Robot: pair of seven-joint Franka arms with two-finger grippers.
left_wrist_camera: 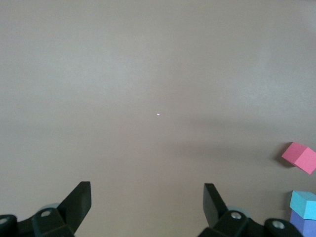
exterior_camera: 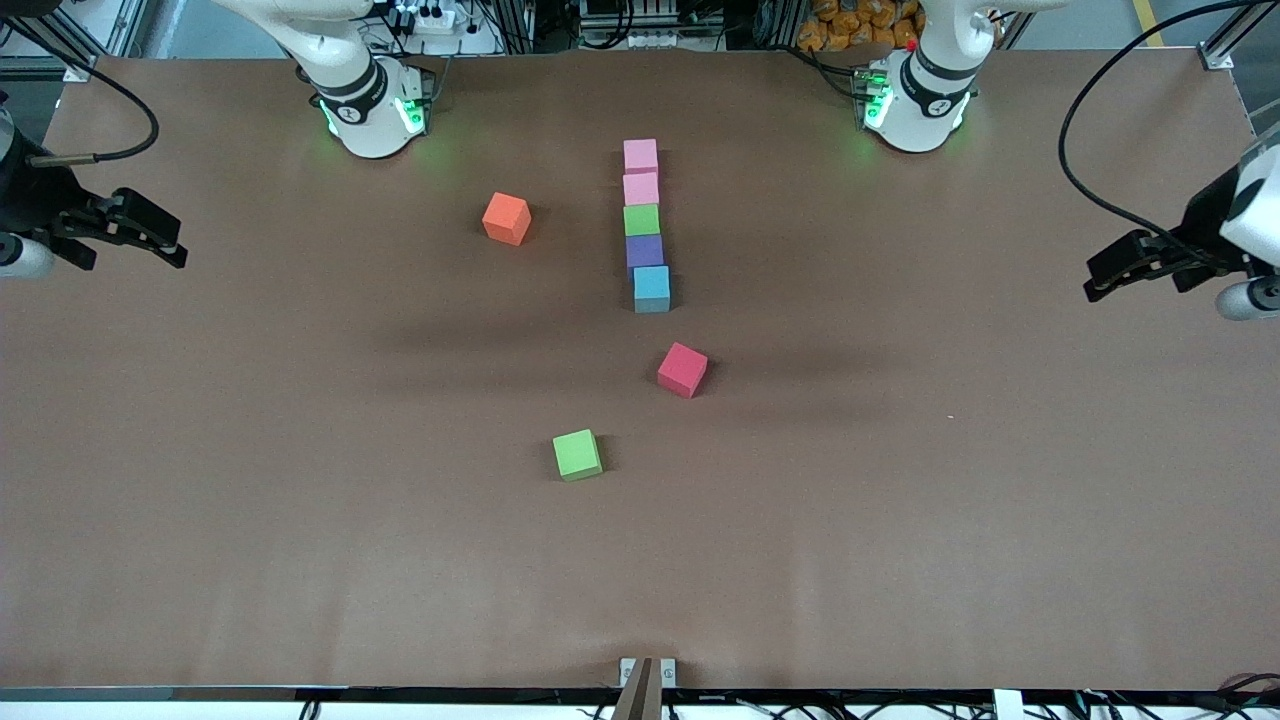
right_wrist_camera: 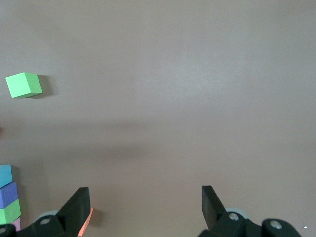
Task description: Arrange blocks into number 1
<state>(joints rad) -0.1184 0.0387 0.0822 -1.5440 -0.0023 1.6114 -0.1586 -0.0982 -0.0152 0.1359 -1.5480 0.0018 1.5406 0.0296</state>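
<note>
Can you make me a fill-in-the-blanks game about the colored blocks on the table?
1. The line of blocks has ___ blocks in it.
2. The block in the line nearest the front camera is ___.
3. The two blocks in the line closest to the robots' bases are both ___.
4. The left tool and the right tool both hold ___.

Missing words: five; sky-blue; pink; nothing

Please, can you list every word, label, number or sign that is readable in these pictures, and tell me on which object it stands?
No readable text: none in any view.
The blocks: plain coloured faces, no print.
The table: bare brown surface, no markings.
Small bracket at the table edge nearest the front camera: two tiny marks, too small to read.
Orange packets above the table: any print is too blurred to read.
</note>
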